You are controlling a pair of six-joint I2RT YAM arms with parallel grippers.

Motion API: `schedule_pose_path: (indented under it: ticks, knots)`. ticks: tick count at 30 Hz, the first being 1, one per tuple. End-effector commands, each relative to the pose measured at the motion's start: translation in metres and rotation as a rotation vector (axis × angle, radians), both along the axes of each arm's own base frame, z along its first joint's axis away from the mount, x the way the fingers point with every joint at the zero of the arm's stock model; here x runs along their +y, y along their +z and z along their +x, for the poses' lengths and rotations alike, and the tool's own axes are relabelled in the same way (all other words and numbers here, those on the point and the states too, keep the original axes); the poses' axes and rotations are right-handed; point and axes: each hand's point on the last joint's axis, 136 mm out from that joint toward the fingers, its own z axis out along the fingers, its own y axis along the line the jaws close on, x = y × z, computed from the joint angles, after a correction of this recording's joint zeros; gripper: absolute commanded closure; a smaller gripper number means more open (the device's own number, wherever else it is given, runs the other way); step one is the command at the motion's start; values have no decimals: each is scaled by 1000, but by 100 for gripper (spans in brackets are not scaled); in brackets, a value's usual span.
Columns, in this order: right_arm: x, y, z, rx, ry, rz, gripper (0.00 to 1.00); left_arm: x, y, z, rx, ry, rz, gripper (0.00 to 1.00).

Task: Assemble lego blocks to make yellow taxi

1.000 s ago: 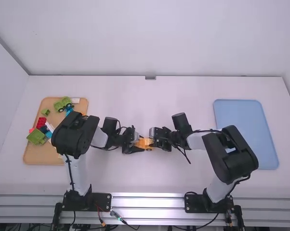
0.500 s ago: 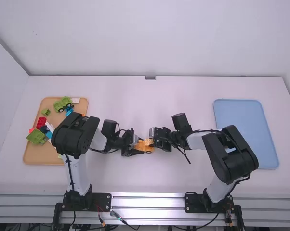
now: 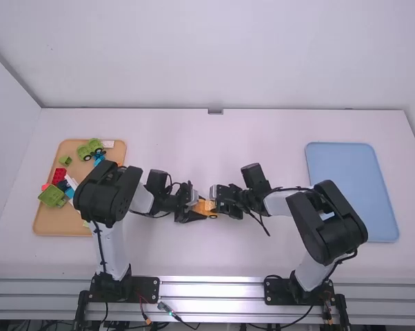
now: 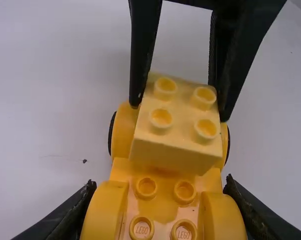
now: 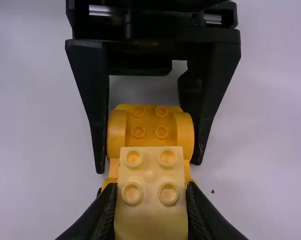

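One blue tray (image 3: 352, 179), well apart from the right pincer (image 3: 216, 199). We see the left pincer (image 3: 200, 205) clamped on the wheeled yellow base (image 4: 163, 212), right one gripping the smaller pale-yellow block (image 5: 150, 220) above it; contact unclear.

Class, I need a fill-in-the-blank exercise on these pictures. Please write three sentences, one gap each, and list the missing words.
1. The orange-yellow plastic car body is between the fingers of the robot's ____ gripper.
2. The pale yellow plastic block in the other gripper shows ____ round studs.
3. Loose bricks lie on the tan rectangular tray; the other tray is ____.
Missing words: left; four; blue.
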Motion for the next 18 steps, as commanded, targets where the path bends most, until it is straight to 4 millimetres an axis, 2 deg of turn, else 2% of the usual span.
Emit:
schedule_pose_path:
  ticks: [1,6,18]
  knots:
    - [0,-1,2,18,-10,1,100,4,-19,-2,25,13,72,47]
    - [-4,-1,6,42,-38,2,100,6,-22,-3,37,22,87,47]
    - [1,-1,1,42,-19,1,100,7,-19,2,-7,70,73,43]
